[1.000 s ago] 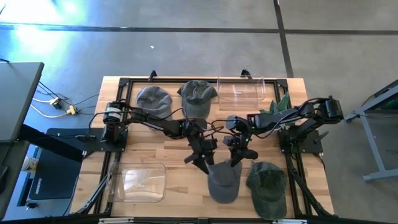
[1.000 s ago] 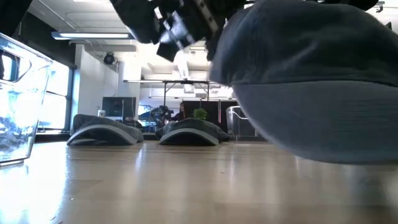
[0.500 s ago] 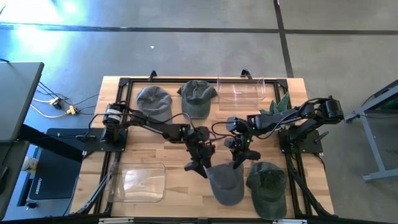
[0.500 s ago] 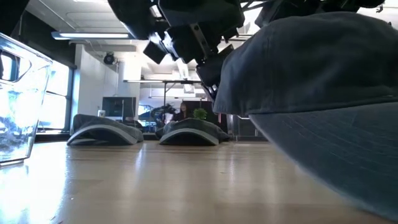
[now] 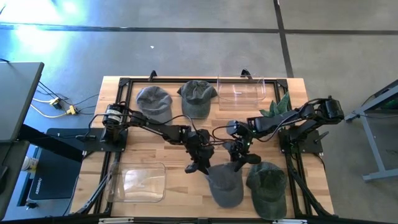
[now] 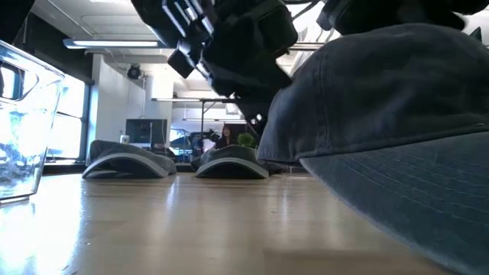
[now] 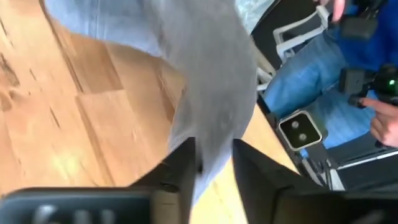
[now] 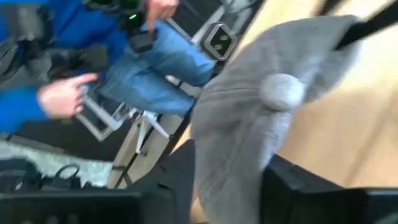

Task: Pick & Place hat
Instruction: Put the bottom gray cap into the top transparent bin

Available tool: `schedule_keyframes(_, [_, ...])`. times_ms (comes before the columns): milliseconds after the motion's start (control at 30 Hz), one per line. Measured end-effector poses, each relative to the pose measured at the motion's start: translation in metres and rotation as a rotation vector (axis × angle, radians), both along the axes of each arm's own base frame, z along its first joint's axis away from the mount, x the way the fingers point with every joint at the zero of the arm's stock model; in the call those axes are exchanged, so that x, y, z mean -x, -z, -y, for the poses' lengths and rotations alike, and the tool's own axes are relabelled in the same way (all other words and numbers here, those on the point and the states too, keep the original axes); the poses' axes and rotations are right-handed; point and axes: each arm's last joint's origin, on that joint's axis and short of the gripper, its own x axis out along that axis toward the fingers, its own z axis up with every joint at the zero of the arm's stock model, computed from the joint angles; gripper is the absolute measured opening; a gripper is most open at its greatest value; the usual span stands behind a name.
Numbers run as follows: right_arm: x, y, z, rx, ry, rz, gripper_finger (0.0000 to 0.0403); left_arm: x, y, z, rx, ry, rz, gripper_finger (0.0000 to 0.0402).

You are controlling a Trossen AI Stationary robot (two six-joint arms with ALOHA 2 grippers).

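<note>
both hands at same grey cloth cap (image 5: pixel 224 185), left hand (image 5: pixel 200 167) closing on its rim one side, right hand (image 5: pixel 240 163) letting go on other, near worktop (image 5: pixel 155 149) front edge

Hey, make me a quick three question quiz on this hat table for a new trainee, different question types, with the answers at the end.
1. True or false: both arms grip the grey fabric cap near the table's front edge.
2. Multiple choice: the clear plastic bin at front left holds A) two caps, B) one cap, C) no cap.
3. Fill in: counting the one being handled, ___ caps show on the wooden table in the high view.

Key
1. False. The left end effector is still closing on its fabric and the right end effector is letting go, one on either side.
2. C.
3. Four: two at the back, the grey one being handled, and a green cap beside it.
</note>
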Motion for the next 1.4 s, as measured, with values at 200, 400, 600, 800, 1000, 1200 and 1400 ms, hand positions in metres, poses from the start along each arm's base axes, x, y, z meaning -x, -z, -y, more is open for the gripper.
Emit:
schedule_keyframes(200, [0.002,0.002,-0.011,0.017,-0.069,0.042,0.0203,-0.001,0.001,-0.011,-0.024,-0.005,0.014,0.0009])
schedule_keyframes(400, [0.001,0.016,-0.015,-0.014,-0.116,-0.026,0.0215,-0.001,0.001,-0.021,-0.003,-0.003,0.012,0.0013])
schedule_keyframes(600, [0.001,0.021,-0.017,0.027,-0.151,0.023,0.0205,0.0,0.002,-0.022,0.034,0.041,-0.01,0.0002])
schedule_keyframes(800, [0.001,0.027,-0.023,0.131,-0.186,0.106,0.0204,0.004,0.005,-0.021,0.044,0.055,-0.059,0.0001])
schedule_keyframes(1000, [0.005,0.044,-0.027,0.158,-0.251,0.052,0.0204,0.004,0.006,-0.022,0.032,0.046,-0.071,0.0])
schedule_keyframes(1200, [0.011,0.054,-0.027,0.195,-0.317,0.044,0.0202,0.006,0.008,-0.023,0.028,0.043,-0.097,0.0])
schedule_keyframes(1400, [0.02,0.059,-0.024,0.26,-0.358,0.005,0.0189,0.008,0.004,-0.023,0.022,0.041,-0.104,0.0])
